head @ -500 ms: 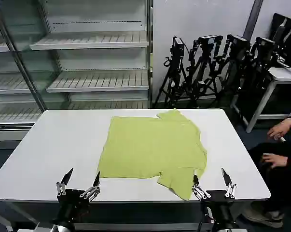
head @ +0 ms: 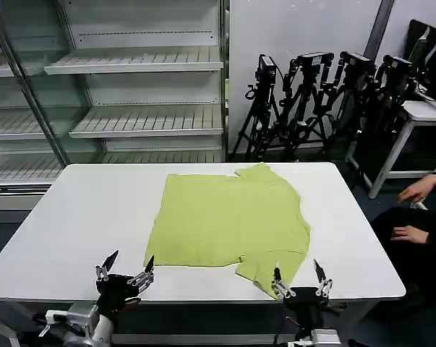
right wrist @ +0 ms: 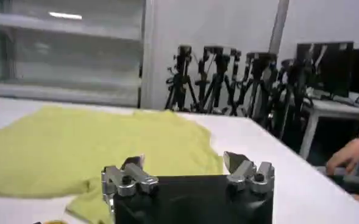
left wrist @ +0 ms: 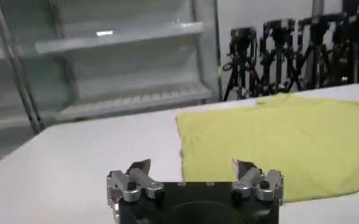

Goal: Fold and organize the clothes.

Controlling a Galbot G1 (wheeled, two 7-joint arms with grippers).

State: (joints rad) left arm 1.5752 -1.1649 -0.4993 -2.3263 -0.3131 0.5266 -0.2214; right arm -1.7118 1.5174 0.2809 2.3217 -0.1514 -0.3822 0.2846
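The clothes are one lime T-shirt (head: 228, 220) lying spread out flat on the white table (head: 87, 217), with one sleeve (head: 264, 271) reaching toward the near edge. My left gripper (head: 129, 264) hovers open at the table's near edge, just off the shirt's near left corner. My right gripper (head: 298, 275) is open too, at the near edge beside that sleeve. The left wrist view shows the left gripper (left wrist: 193, 170) short of the shirt (left wrist: 277, 146). In the right wrist view, the right gripper (right wrist: 182, 163) sits before the shirt (right wrist: 88, 149). Neither holds anything.
Metal shelving (head: 131, 94) stands behind the table on the left. A cluster of black tripods (head: 326, 94) stands behind on the right. A person's hands (head: 413, 213) rest off the table's right side, beside a second white table (head: 427, 112).
Both grippers have dropped lower. The left one shifted slightly right, the right one left toward the sleeve. The shirt has not moved.
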